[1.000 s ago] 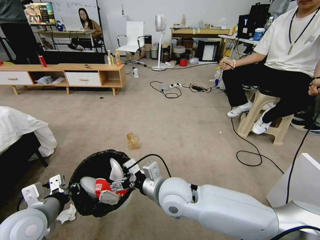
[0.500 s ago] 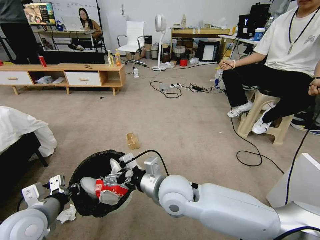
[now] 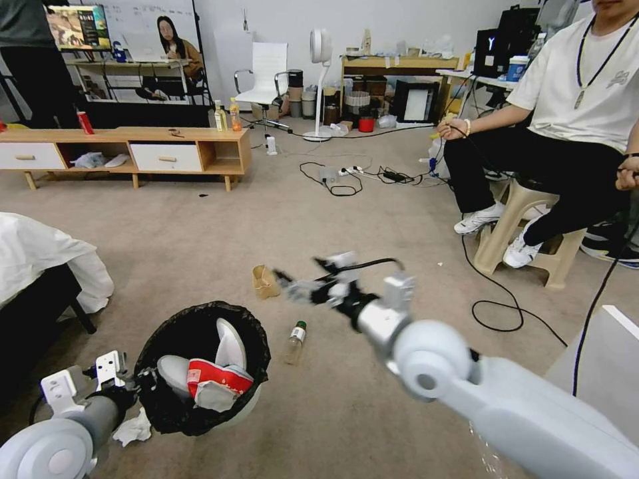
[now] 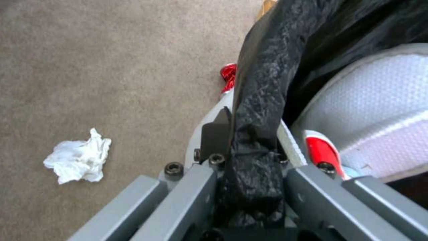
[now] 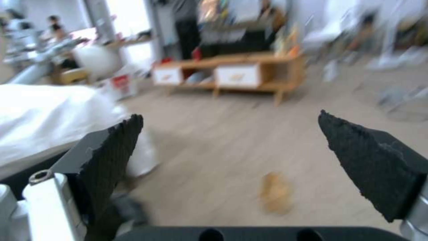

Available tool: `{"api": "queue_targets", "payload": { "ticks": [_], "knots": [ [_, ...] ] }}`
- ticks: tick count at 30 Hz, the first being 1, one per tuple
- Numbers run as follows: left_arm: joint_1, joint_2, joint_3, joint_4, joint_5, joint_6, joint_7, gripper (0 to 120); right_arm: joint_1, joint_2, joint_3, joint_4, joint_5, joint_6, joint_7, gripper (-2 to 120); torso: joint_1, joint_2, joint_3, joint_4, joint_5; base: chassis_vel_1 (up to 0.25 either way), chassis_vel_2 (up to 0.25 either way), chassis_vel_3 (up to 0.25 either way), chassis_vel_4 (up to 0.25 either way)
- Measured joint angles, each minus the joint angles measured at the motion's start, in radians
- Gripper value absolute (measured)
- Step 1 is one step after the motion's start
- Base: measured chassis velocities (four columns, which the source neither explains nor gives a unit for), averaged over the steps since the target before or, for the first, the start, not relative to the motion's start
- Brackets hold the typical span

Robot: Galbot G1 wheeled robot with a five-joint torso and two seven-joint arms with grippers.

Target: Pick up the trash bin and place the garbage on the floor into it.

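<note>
While left gripper (image 4: 249, 187) pinches rim of trash bin (image 3: 200, 372) above floor (image 3: 373, 219), right gripper (image 5: 232, 157) hangs wide open, holding nothing, near tan paper bag (image 3: 265, 281); wrapper (image 3: 216, 379) inside bin.

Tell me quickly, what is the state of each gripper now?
Left gripper: closed on the black-lined rim of the trash bin.
Right gripper: open, holding nothing, up above the floor.

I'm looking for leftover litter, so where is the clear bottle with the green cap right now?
In the head view, the clear bottle lies on the carpet just right of the trash bin, near the tan paper bag.
</note>
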Motion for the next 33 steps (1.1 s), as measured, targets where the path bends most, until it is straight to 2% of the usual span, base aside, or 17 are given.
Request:
{"api": "queue_targets", "payload": {
  "ticks": [1,3,6,8,9,11,12,14,15,17,18,20,21,22,25,26,33],
  "knots": [
    [0.0,0.0,0.0,0.0,0.0,0.0,0.0,1,0.0,0.0,0.0,0.0,0.0,0.0,0.0,100,0.0,0.0,0.0,0.0,0.0,0.0,0.0,0.0,0.0],
    [0.003,0.001,-0.006,0.0,-0.001,0.0,0.003,1,-0.082,-0.05,0.11,0.014,-0.07,0.048,-0.014,100,0.0,0.0,0.0,0.0,0.0002,0.0,0.0,0.0,0.0],
    [0.005,0.001,-0.009,0.0,0.0,0.0,0.004,1,-0.12,-0.065,0.167,0.019,-0.093,0.065,-0.015,100,0.0,0.0,0.0,0.0,-0.0002,0.0,0.0,0.0,0.0],
    [0.014,-0.003,-0.015,-0.005,0.005,0.0,0.012,1,-0.233,-0.086,0.319,0.023,-0.16,0.105,-0.009,100,0.0,0.0,0.0,0.0002,0.0,0.0,0.0,0.0,0.0],
    [0.014,-0.003,-0.015,-0.005,0.005,0.0,0.012,1,-0.233,-0.086,0.319,0.023,-0.16,0.105,-0.009,100,0.0,0.0,0.0,0.0002,0.0,0.0,0.0,0.0,0.0],
    [0.02,-0.006,-0.019,-0.011,0.008,0.0,0.016,1,-0.347,-0.094,0.455,0.025,-0.258,0.154,0.005,100,0.0,0.0,0.0,0.0001,0.0002,0.0,0.0,0.0,0.0],
    [0.02,-0.006,-0.019,-0.011,0.008,0.0,0.016,1,-0.347,-0.094,0.455,0.025,-0.258,0.154,0.005,100,0.0,0.0,0.0,0.0001,0.0002,0.0,0.0,0.0,0.0],
    [0.022,-0.007,-0.023,-0.018,0.009,0.0,0.017,1,-0.431,-0.093,0.558,0.036,-0.325,0.198,0.019,100,0.0,0.0,0.0,-0.0001,-0.0002,0.0,0.0,0.0,0.0],
    [0.022,-0.007,-0.023,-0.018,0.009,0.0,0.017,1,-0.431,-0.093,0.558,0.036,-0.325,0.198,0.019,100,0.0,0.0,0.0,-0.0001,-0.0002,0.0,0.0,0.0,0.0],
    [0.039,-0.016,-0.038,-0.034,0.01,0.0,0.017,1,-0.507,-0.064,0.637,0.045,-0.408,0.244,0.043,100,0.0,0.0,0.0,-0.0006,-0.0005,0.0,0.0,0.0,0.0],
    [0.039,-0.016,-0.038,-0.034,0.01,0.0,0.017,1,-0.507,-0.064,0.637,0.045,-0.408,0.244,0.043,100,0.0,0.0,0.0,-0.0006,-0.0005,0.0,0.0,0.0,0.0],
    [0.055,-0.025,-0.05,-0.046,0.015,0.0,0.018,1,-0.527,-0.04,0.65,0.043,-0.446,0.258,0.053,100,0.0,0.0,0.0,0.0001,0.0001,0.0,0.0,0.0,0.0],
    [0.068,-0.036,-0.059,-0.058,0.024,0.0,0.018,1,-0.563,-0.013,0.673,0.044,-0.493,0.267,0.071,100,0.0,0.0,0.0,0.0013,0.0003,0.0,0.0,0.0,0.0],
    [0.068,-0.036,-0.059,-0.058,0.024,0.0,0.018,1,-0.563,-0.013,0.673,0.044,-0.493,0.267,0.071,100,0.0,0.0,0.0,0.0013,0.0003,0.0,0.0,0.0,0.0],
    [0.072,-0.045,-0.061,-0.065,0.035,0.0,0.02,1,-0.683,0.031,0.747,0.065,-0.586,0.277,0.092,100,0.0,0.0,0.0,0.0002,-0.0001,0.0,0.0,0.0,0.0],
    [0.074,-0.046,-0.059,-0.066,0.038,0.0,0.022,1,-0.717,0.043,0.771,0.069,-0.611,0.287,0.092,100,0.0,0.0,0.0,-0.0009,-0.0001,0.0,0.0,0.0,0.0],
    [0.077,-0.06,-0.049,-0.071,0.057,0.0,0.034,1,-0.858,0.114,0.863,0.092,-0.741,0.341,0.068,100,0.0,0.0,0.0,0.0005,-0.0004,0.0,0.0,0.0,0.0]
  ]
}}
